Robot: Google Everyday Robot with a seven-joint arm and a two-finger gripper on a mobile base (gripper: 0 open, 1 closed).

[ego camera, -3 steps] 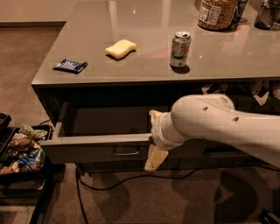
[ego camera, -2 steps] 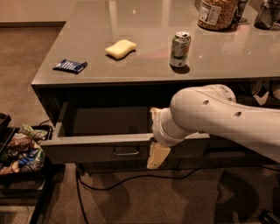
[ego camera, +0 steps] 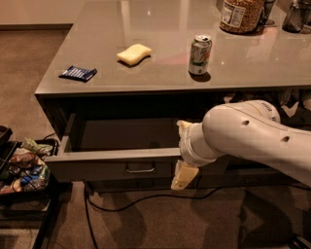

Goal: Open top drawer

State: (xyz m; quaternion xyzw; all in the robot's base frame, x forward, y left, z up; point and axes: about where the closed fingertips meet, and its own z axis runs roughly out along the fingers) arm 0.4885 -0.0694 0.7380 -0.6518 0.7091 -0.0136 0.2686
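The top drawer (ego camera: pixel 107 163) under the grey counter stands pulled out, showing a shallow dark interior. Its grey front carries one metal loop handle (ego camera: pixel 141 168) at centre. My gripper (ego camera: pixel 183 151) is at the drawer front's top edge, right of the handle. One cream finger (ego camera: pixel 184 128) is behind the front, over the drawer's inside. The other finger (ego camera: pixel 183 176) hangs in front of it. The fingers are apart and straddle the front panel. My white arm (ego camera: pixel 252 136) comes in from the right and hides the drawer's right end.
On the counter (ego camera: pixel 252 68) are a yellow sponge (ego camera: pixel 134 53), a blue packet (ego camera: pixel 77 73), a soda can (ego camera: pixel 200 54) and a jar (ego camera: pixel 242 14). A black rack of snack bags (ego camera: pixel 22 168) stands at the left on the floor. A black cable (ego camera: pixel 146 197) lies below the drawer.
My gripper and arm have shifted a little to the right along the drawer front. The drawer has stayed at the same opening.
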